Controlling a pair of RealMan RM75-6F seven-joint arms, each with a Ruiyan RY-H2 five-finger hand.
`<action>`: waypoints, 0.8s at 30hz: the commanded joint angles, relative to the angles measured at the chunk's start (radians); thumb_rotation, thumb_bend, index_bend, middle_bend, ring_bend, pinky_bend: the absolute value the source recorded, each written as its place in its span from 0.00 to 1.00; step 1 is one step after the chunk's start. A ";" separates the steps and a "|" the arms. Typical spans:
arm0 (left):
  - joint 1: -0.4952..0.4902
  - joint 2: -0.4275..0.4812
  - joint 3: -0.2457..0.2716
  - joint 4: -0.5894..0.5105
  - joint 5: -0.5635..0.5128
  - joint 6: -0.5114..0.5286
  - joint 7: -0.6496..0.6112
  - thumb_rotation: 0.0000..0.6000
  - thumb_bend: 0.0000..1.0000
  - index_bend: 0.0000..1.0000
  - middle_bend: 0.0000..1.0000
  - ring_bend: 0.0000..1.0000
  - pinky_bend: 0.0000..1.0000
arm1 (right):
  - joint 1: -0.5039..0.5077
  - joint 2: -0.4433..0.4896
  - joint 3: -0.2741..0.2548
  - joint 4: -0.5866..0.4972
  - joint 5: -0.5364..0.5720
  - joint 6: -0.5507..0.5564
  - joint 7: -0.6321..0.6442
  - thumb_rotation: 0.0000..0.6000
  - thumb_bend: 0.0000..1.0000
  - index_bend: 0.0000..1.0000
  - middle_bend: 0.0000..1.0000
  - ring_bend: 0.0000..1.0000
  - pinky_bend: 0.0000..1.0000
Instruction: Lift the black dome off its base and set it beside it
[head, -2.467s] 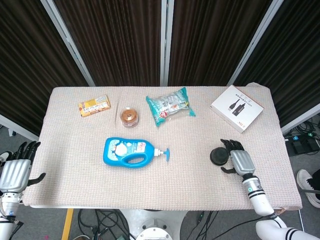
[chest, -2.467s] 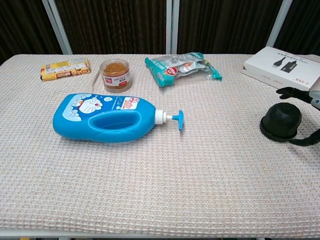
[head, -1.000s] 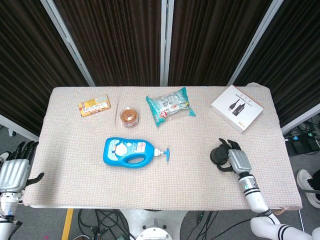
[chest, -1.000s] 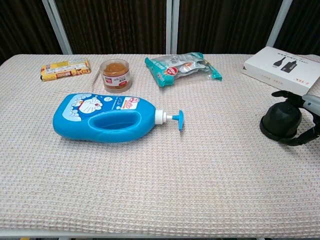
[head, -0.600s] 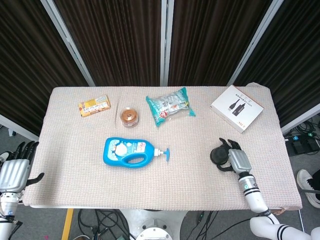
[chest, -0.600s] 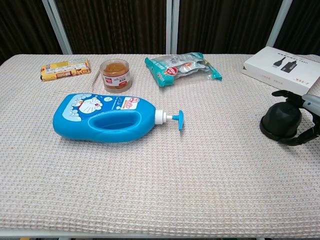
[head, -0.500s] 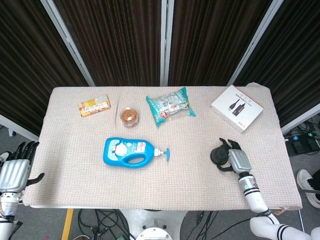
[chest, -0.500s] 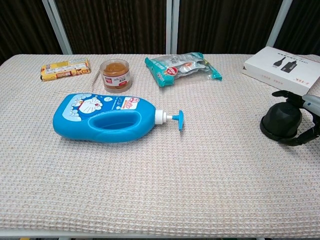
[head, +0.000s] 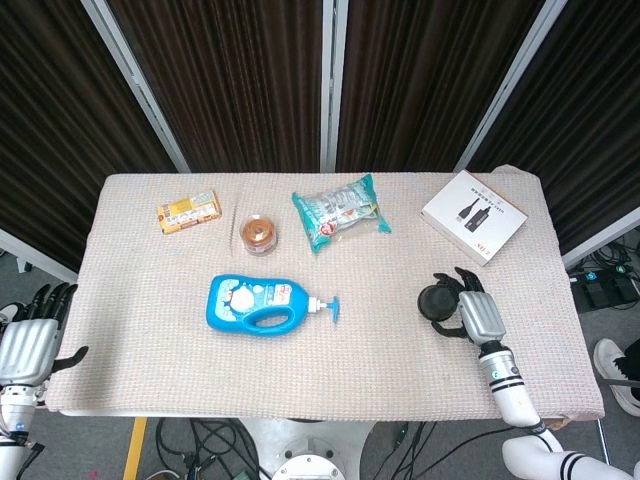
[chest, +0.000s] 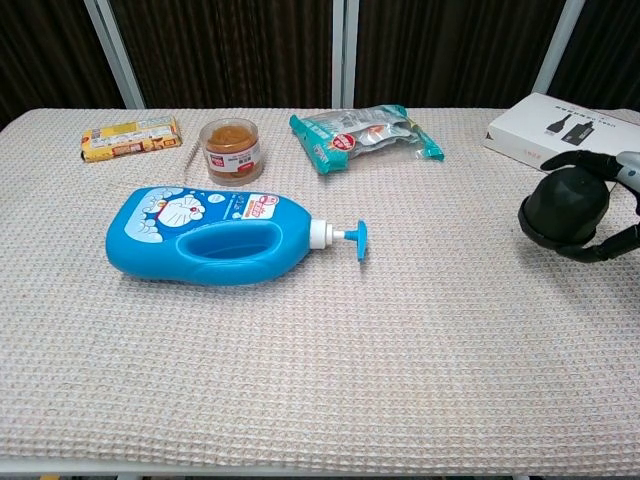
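Note:
The black dome (head: 436, 301) (chest: 564, 208) is at the right side of the table, with a wider black rim at its bottom. My right hand (head: 479, 318) (chest: 630, 166) grips it from the right, fingers over its far side and thumb (chest: 606, 251) under its near side. In the chest view the dome hangs a little above the cloth, and I see no separate base left under it. My left hand (head: 26, 344) is open, off the table's front left corner.
A blue pump bottle (head: 260, 303) (chest: 205, 235) lies on its side left of centre. A white box (head: 473, 216) (chest: 565, 125) sits just behind the dome. At the back are a teal packet (head: 340, 210), a small jar (head: 259, 235) and a snack bar (head: 187, 212).
My right hand closed round the dome and has raised it off the cloth, slightly away from me. The left hand has not moved.

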 joint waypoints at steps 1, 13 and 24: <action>-0.001 0.000 0.000 -0.001 0.000 -0.002 0.001 1.00 0.18 0.06 0.05 0.00 0.22 | -0.002 0.039 0.014 -0.062 -0.042 0.062 -0.001 1.00 0.20 0.20 0.38 0.00 0.00; -0.004 0.004 -0.002 -0.011 -0.001 -0.003 0.007 1.00 0.18 0.06 0.05 0.00 0.22 | -0.036 0.203 0.073 -0.360 -0.222 0.349 -0.054 1.00 0.20 0.30 0.44 0.10 0.06; -0.007 0.000 0.002 -0.011 0.004 -0.013 -0.007 1.00 0.18 0.06 0.05 0.00 0.22 | 0.000 0.056 -0.031 -0.080 0.028 -0.024 -0.150 1.00 0.22 0.32 0.45 0.12 0.10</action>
